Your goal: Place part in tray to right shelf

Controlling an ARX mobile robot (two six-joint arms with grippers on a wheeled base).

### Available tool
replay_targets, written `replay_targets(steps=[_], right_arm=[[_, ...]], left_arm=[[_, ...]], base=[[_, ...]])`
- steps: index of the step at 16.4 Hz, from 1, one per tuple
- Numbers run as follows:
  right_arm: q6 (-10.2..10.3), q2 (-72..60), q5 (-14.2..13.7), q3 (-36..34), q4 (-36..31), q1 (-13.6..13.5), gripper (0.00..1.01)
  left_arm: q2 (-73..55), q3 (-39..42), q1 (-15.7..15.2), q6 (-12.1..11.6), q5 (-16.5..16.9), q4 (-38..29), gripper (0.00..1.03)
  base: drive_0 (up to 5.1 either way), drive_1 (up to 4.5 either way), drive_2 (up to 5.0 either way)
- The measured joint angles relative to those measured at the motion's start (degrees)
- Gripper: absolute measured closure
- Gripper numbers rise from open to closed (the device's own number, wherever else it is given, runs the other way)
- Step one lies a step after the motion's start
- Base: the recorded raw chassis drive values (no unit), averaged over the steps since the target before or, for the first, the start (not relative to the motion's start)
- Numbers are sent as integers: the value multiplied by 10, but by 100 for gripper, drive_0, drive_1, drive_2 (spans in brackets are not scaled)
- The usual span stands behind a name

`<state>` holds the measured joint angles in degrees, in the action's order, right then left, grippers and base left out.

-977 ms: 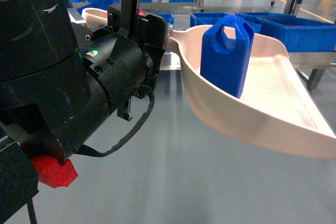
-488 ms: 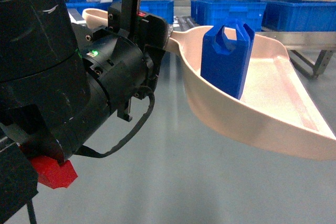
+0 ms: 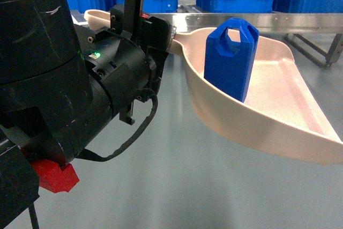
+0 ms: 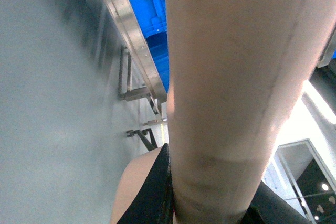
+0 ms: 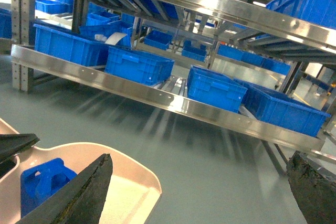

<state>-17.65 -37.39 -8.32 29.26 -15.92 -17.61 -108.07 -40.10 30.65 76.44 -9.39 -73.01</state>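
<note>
The small bright-blue faceted plastic block [image 3: 231, 60] with a handle-like hole through its tapered top stands upright inside the large pale pinkish-beige plastic scoop-shaped tray [image 3: 278, 127], close to the tray's rear curved wall and well back from the flat front lip. The tray hangs in the air above the grey floor, carried by its long handle, which runs into the black left gripper [image 3: 140, 30]; in the left wrist view that handle fills most of the picture and dark finger material sits against it at the bottom, so the left gripper looks clamped on the handle. The right gripper [image 5: 197, 182] holds nothing: its two worn black fingers [image 5: 79, 195] stand wide apart, with the floor visible between them (the tray and block show just beneath the near finger).

The shiny stainless-steel rack [image 5: 173, 103] lies ahead, its flat front rail spanning the view, with blue plastic bins [image 5: 139, 65] sitting on it. The block has not yet reached it.

The risks, as a judgement: the block is tall and unsecured, so a jerk or a tilt of the tray toward the lip could topple it or let it slide out onto the floor. The tray is held by one end only, so it may droop or twist in the grasp. The front lip could also strike the steel rail or a bin.
</note>
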Motion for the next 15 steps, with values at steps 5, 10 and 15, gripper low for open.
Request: replay_targets(steps=[5,10,15], right_arm=[[0,0,0,0,0,0,3],[0,0,-1,0,0,0,3],[0,0,1,0,0,0,3]], left_arm=[[0,0,0,0,0,-2,85],[0,0,1,0,2,-3,85],[0,0,-3,-1,-2,-3,85]], base=[[0,0,0],[106,324,-426],[332,155,-489]])
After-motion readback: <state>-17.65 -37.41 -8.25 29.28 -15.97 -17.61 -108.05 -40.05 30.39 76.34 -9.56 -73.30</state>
